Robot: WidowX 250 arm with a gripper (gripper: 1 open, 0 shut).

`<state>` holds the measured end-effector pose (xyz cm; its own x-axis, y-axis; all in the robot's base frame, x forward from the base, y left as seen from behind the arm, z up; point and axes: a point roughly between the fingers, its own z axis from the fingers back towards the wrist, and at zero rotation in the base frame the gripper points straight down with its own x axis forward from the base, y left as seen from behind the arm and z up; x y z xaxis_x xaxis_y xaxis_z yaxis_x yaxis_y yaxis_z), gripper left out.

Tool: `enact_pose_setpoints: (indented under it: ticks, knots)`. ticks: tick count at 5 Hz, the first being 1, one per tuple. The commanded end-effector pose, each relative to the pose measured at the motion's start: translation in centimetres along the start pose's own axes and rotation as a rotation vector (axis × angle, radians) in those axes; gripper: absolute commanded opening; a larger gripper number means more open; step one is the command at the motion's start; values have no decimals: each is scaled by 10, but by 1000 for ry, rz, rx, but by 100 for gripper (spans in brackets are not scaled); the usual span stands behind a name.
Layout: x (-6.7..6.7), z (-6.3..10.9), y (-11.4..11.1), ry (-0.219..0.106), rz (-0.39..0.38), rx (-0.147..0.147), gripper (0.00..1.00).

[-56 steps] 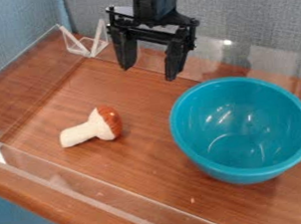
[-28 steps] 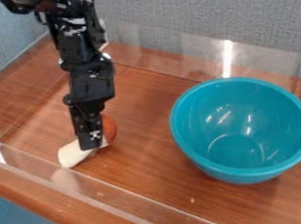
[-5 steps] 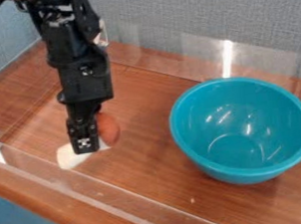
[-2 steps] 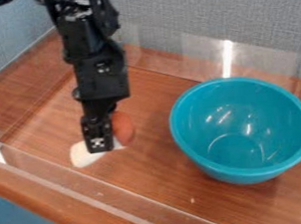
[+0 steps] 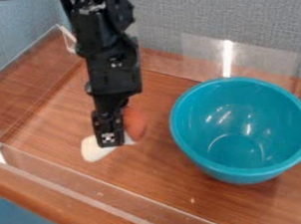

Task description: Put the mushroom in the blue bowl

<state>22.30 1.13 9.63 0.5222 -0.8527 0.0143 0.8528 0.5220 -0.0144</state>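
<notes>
reddish-orange mushroom [image 5: 120, 133] is clamped in the closed pincer [image 5: 110, 136] just above the wooden counter [image 5: 38, 100], left of the empty blue bowl [image 5: 242, 128]; transfer and release are left.

free: bare wooden table [image 5: 59, 103] along the left edge and at the near left corner | free: strip between gripper [image 5: 111, 133] and blue bowl [image 5: 242, 128], narrow | obstacle: blue bowl fills the right side, near the far edge | obstacle: clear wall [image 5: 221, 57] along the far edge | obstacle: arm column over table centre
</notes>
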Motion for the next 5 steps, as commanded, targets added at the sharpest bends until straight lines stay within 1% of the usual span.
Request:
enact_pose_setpoints:
  ticks: [1, 2, 3, 4, 5]
  knots:
    - [8, 21, 8, -22, -31, 61, 0]
    - [10, 39, 13, -26, -47, 93, 0]
    - [18, 59, 15, -31, -75, 130, 0]
    - [34, 80, 12, -38, -118, 165, 0]
    - [72, 78, -2, -49, -257, 162, 0]
